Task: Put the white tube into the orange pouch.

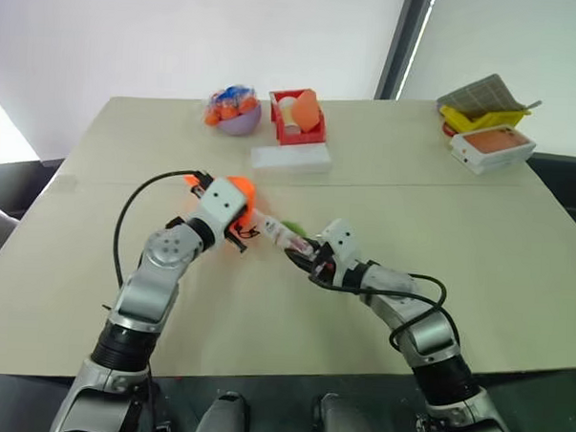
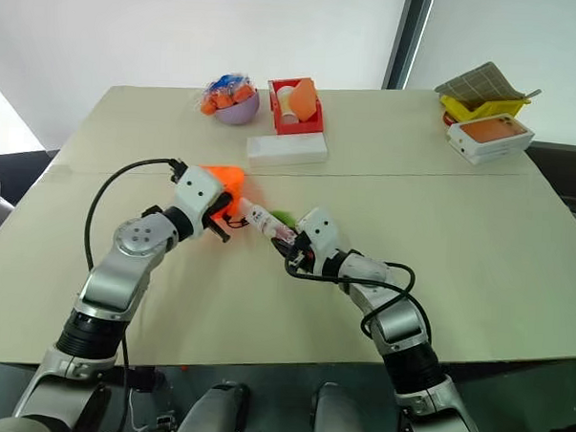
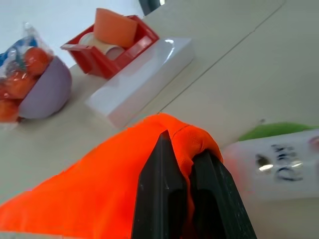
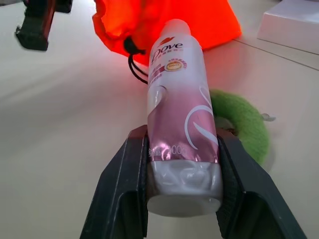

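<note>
My left gripper (image 1: pixel 238 231) is shut on a fold of the bright orange pouch (image 1: pixel 239 188), holding it a little above the table; its black fingers (image 3: pixel 164 189) pinch the fabric. My right gripper (image 4: pixel 182 137) is shut on the white tube (image 4: pixel 179 99), which has pink print and is held by its flat rear end. The tube's cap end points at the pouch's gathered mouth (image 4: pixel 127 42), where the black cord hangs. The tip is close to the mouth, outside it. The green pull (image 4: pixel 241 122) lies on the table just beside the tube.
A long flat white box (image 1: pixel 290 158) lies behind the pouch. Behind that box are a red tray (image 1: pixel 294 132) with an orange wedge and a purple bowl (image 1: pixel 237 123) of bagged fruit. At the far right corner stand a white box with an orange top (image 1: pixel 492 146) and a yellow tray (image 1: pixel 479 117).
</note>
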Tool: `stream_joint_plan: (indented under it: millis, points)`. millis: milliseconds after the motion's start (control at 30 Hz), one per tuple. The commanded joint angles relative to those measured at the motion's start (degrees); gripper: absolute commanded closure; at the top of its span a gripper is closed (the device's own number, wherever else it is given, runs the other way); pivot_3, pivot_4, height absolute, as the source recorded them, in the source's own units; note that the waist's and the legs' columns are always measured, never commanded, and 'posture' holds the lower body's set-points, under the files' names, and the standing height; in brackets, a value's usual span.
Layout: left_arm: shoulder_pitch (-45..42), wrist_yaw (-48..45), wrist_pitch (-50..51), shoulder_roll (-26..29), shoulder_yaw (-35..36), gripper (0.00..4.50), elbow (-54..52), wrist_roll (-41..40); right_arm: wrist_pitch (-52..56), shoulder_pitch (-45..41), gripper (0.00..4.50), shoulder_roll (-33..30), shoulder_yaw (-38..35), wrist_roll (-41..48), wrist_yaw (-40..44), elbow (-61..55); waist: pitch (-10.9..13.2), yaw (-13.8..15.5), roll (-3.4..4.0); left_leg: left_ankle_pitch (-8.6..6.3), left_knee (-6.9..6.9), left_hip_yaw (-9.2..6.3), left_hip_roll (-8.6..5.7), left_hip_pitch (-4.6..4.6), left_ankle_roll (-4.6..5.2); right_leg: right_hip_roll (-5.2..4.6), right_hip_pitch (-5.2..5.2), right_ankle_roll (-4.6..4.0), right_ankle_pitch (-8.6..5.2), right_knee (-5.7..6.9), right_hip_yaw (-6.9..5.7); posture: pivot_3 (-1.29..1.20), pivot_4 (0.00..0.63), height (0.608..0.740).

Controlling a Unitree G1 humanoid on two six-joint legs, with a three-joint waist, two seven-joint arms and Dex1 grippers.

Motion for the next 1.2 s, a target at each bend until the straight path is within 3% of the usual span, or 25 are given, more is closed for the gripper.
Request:
stream_joint_plan:
  millis: [33,400,900,1200]
  points:
    - [0.4,-0.9,0.9,-0.7,-1.6,4.5,-4.1,-0.8,-1.4,-1.7,3.43,1.6,0.6,-0.4,0.1,-1.2,0.0,0.0,0.0,0.0,0.0,0.0,0.0,0.0,0.0,0.0,0.0,0.04,-0.02,0.01,0.0,0.0,0.15,0.74]
    - [0.0,-2.8,2.3,-0.8,-3.5,4.5,-4.9,-1.3,-0.7,-0.9,3.43,1.7,-0.2,-1.5,0.0,-1.6,0.0,0.0,0.0,0.0,0.01,0.0,0.0,0.0,0.0,0.0,0.0,0.01,-0.01,0.0,0.0,0.0,0.15,0.74]
    - [2.5,-10.2,9.7,1.7,-6.6,4.5,-13.9,-7.0,1.2,-9.9,3.43,11.3,-4.0,-4.6,-13.3,8.7,0.0,-0.1,0.03,0.0,0.0,-0.02,0.0,0.0,0.0,0.01,-0.03,-0.09,0.01,0.04,0.01,0.0,0.15,0.74]
    - [1.8,-7.7,10.6,0.7,-5.0,4.5,-13.1,-7.2,0.2,-8.5,3.43,8.6,-3.7,-5.4,-10.4,7.7,0.0,-0.2,0.03,0.01,0.0,-0.02,0.0,-0.01,0.01,0.01,-0.03,-0.21,-0.06,0.04,0.01,0.0,0.15,0.74]
